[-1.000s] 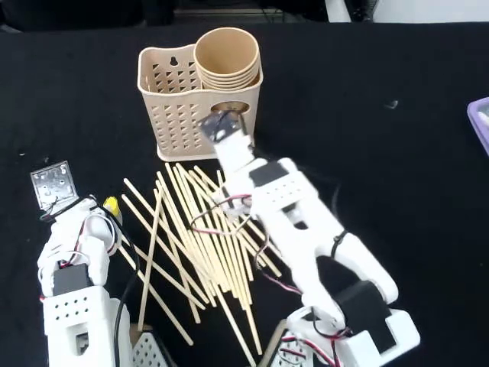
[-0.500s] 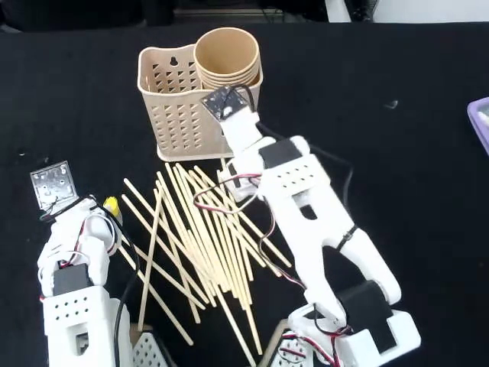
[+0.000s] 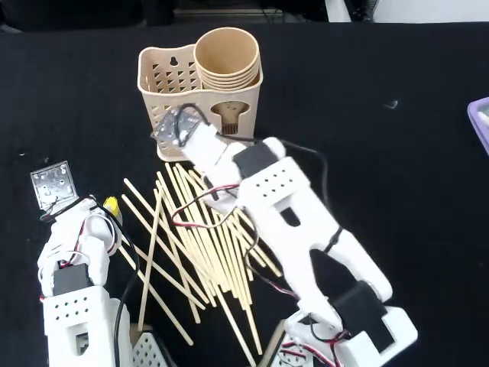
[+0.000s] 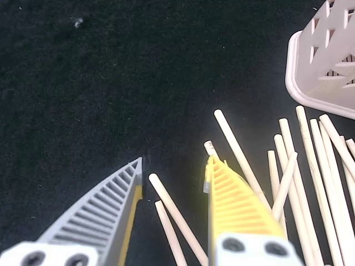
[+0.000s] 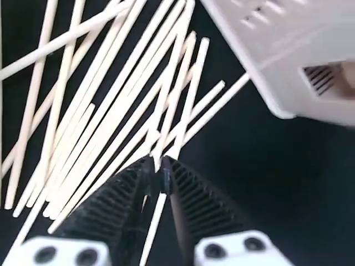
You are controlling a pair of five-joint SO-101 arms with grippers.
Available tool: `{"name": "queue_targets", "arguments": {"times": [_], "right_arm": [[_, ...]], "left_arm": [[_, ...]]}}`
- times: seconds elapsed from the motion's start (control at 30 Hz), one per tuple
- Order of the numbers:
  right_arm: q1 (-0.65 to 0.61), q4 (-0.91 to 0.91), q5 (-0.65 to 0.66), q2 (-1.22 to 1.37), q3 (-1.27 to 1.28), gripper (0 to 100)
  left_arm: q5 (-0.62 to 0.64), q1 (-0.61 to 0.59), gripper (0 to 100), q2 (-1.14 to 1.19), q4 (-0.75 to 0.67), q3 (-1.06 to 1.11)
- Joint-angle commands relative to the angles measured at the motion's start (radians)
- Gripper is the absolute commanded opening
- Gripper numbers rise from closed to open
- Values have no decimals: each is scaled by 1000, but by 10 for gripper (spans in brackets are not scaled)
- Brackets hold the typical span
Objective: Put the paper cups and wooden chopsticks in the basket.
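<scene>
— What is being changed?
— The right arm is being swung leftward across the basket (image 3: 162,95) front, at upper centre of the high view. The right gripper (image 5: 158,166) is being kept pinched on one chopstick (image 5: 152,226).
— And the rest?
— The cups (image 3: 227,53) are sitting stacked in the basket. The chopsticks (image 3: 200,238) are lying fanned at lower centre. The left gripper (image 4: 174,162) is being held part open and empty. A drop-off is probably being lined up.
</scene>
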Motion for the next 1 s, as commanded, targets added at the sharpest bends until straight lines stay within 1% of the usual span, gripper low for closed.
{"name": "queue_targets", "arguments": {"times": [0.0,0.1,0.17,0.23,0.3,0.37,0.4,0.5,0.57,0.63,0.73,0.83,0.97], "right_arm": [[-26,-35,8,-8,27,25],[-25,-107,8,-1,110,28],[-25,-121,8,-10,170,30],[-18,-66,8,-25,194,52],[0,6,9,-65,211,107],[9,40,17,-137,246,145],[12,43,23,-180,275,146],[2,44,98,-331,417,132],[-26,34,118,-427,524,134],[-55,-2,115,-513,624,135],[-72,-114,115,-575,756,157],[-32,-213,120,-572,817,205],[49,-331,141,-536,805,198]], "left_arm": [[2,1,188,-12,-11,-12],[2,1,188,-12,-11,-13],[2,-1,188,-12,-11,-13],[2,-1,188,-12,-11,-12],[2,-1,188,-12,-12,-12],[2,1,188,-12,-14,-12],[2,1,188,-12,-15,-10],[2,1,188,-12,-15,-8],[2,4,188,-12,-17,-8],[2,7,188,-12,-17,-8],[2,8,188,-12,-17,-8],[2,8,188,-12,-17,-8],[2,8,188,-12,-17,-7]]}}
